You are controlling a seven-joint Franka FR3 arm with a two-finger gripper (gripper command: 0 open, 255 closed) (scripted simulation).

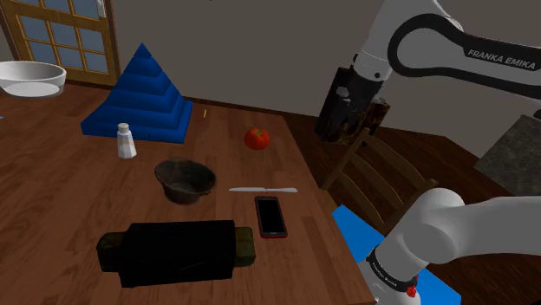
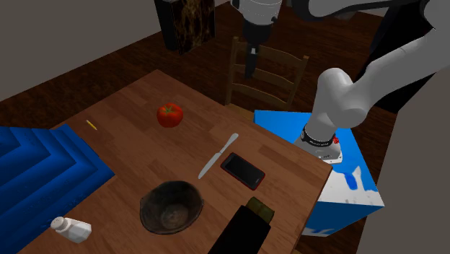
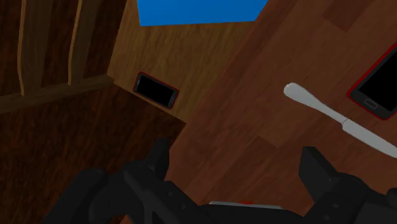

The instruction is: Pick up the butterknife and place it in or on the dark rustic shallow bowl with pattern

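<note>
The butterknife [image 1: 263, 189] lies flat on the wooden table [image 1: 61, 182], between the dark shallow bowl [image 1: 185, 179] and a red-edged phone [image 1: 270, 216]. In the second exterior view the knife [image 2: 218, 155] points from the bowl [image 2: 171, 207] toward the chair. My gripper [image 2: 250, 71] hangs over the table's edge, near the knife. In the wrist view the fingers stand apart around my gripper [image 3: 236, 164], open and holding nothing, with the knife [image 3: 337, 118] and the phone [image 3: 382, 83] off to one side of it.
On the table are a tomato [image 1: 257, 138], a blue stepped pyramid [image 1: 143, 95], a salt shaker [image 1: 127, 141], a black box [image 1: 178, 251] and a white bowl [image 1: 30, 78]. A wooden chair [image 2: 267, 72] stands at the table's edge. A dark textured block [image 2: 184, 22] hangs nearby.
</note>
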